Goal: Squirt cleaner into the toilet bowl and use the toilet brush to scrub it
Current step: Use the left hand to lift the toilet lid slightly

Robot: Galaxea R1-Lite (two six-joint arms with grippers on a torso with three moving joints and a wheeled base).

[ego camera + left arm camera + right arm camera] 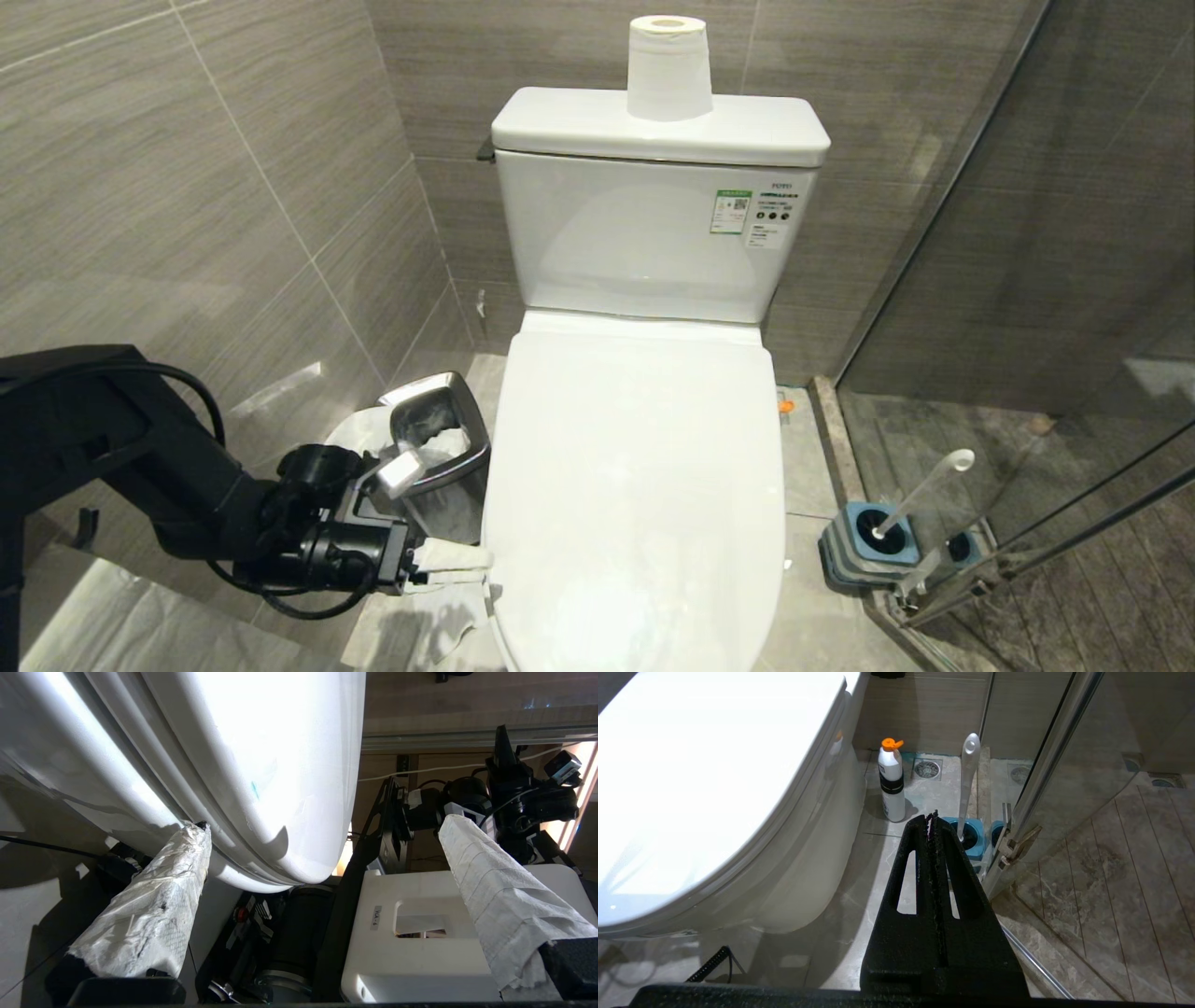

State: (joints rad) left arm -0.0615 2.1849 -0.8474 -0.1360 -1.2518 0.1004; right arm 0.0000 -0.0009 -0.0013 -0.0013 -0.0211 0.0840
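Observation:
The white toilet (635,467) has its lid down, so the toilet bowl's inside is hidden. My left gripper (471,569) is low at the lid's front left edge and open wide, its fingers wrapped in white cloth. In the left wrist view one fingertip (198,833) sits at the seam under the lid (261,765); the other is well off it, and nothing is held in the left gripper (324,825). A small turquoise streak of cleaner (254,789) marks the lid. The toilet brush (920,490) stands in its blue-topped holder (873,541) on the floor at the right. My right gripper (931,814) is shut and empty, short of the brush (969,779).
A steel waste bin (439,439) stands against the toilet's left side, just behind my left arm. A white bottle with an orange cap (892,784) stands on the floor right of the toilet. A glass shower door (1027,280) bounds the right. A toilet roll (667,70) sits on the cistern.

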